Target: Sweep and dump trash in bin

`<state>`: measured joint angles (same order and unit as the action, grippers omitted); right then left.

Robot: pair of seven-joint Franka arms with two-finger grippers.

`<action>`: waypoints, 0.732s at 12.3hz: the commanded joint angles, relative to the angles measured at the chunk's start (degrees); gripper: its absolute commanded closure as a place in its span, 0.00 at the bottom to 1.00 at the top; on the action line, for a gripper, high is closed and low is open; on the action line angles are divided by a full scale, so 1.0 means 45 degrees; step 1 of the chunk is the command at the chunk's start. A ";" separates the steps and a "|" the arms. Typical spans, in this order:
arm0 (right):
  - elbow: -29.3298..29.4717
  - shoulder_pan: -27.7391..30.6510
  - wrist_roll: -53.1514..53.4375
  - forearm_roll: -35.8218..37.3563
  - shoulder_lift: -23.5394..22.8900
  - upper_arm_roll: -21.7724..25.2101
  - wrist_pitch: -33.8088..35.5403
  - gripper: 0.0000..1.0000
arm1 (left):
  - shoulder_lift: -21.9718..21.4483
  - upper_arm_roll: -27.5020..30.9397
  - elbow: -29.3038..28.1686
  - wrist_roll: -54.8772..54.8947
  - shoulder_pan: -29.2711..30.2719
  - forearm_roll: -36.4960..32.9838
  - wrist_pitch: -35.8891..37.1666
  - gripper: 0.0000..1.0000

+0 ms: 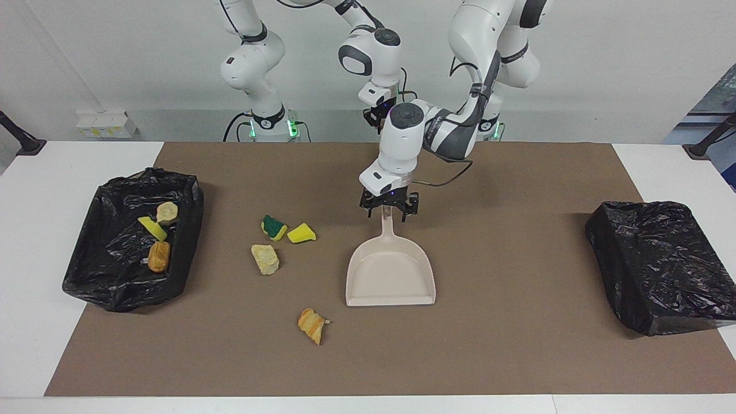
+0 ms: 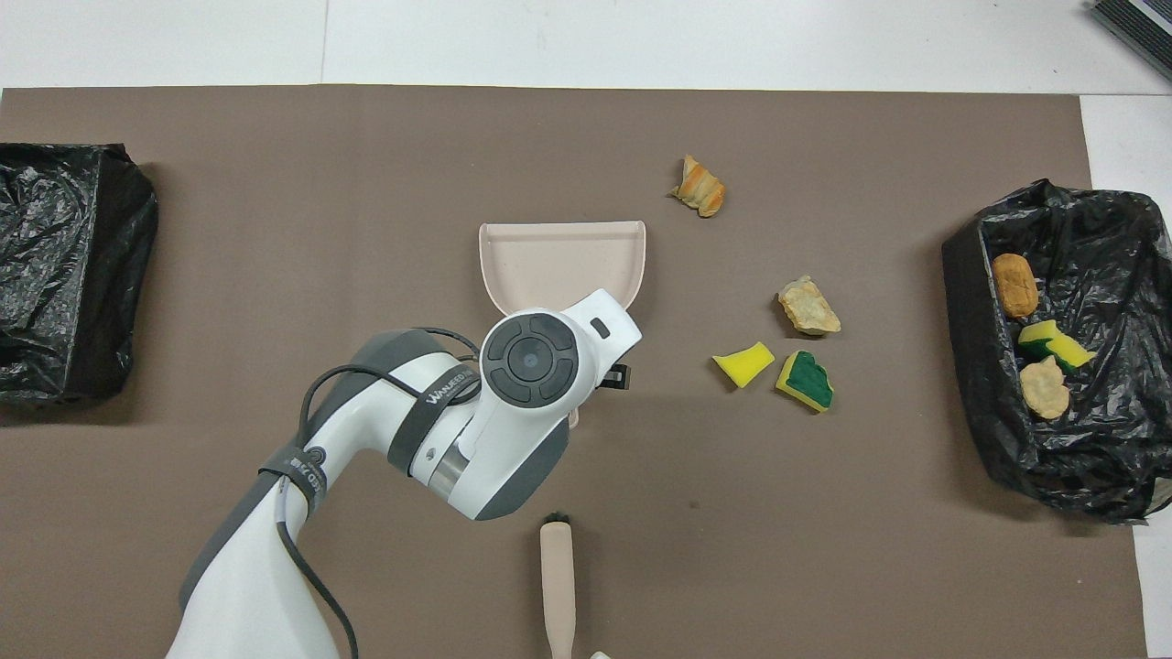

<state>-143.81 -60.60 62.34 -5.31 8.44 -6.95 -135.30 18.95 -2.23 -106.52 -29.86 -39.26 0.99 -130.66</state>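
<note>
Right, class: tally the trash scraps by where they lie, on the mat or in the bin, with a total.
On the brown mat: 4 (green-topped sponge, yellow sponge, bread lump, croissant piece)
In the open bin: 3
Total: 7

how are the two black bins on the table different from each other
The bin at the right arm's end stands open, its bag-lined hollow showing; the bin at the left arm's end shows only a closed hump of black plastic.

The open bin holds three scraps; no scrap shows in or on the covered one.

Four loose scraps lie on the mat toward the open bin's end; none lie by the covered one.

Both are wrapped in crinkled black plastic and sit at the brown mat's ends.
</note>
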 commanded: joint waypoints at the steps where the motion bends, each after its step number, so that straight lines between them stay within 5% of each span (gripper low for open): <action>1: -0.0073 0.0068 0.0307 -0.0186 0.0816 0.0059 0.0550 1.00 | 0.0047 0.0241 -0.0098 -0.0180 -0.0201 0.0092 -0.0009 0.00; 3: -0.0151 0.0438 0.0267 -0.0186 0.1811 0.0079 0.2053 1.00 | -0.0012 0.0261 -0.0078 -0.0180 -0.0162 0.0092 0.0342 0.00; 4: -0.0229 0.0845 0.0075 -0.0186 0.2358 0.0059 0.2949 1.00 | -0.0012 0.0261 -0.0059 -0.0180 -0.0143 0.0072 0.0343 0.11; 8: -0.0269 0.2794 -0.1016 0.0417 0.3241 0.0098 0.5765 1.00 | -0.0187 0.0397 0.0213 -0.0122 -0.0065 -0.0104 0.0926 1.00; 9: -0.0269 0.3557 -0.1601 0.0767 0.3378 0.0098 0.6157 1.00 | -0.0246 0.0514 0.0543 -0.0025 0.0264 -0.0123 0.1181 1.00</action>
<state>-144.00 -49.69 59.33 -3.72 21.72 -6.39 -109.53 19.36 -0.78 -105.64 -30.19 -39.33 0.93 -128.42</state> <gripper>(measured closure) 0.744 0.687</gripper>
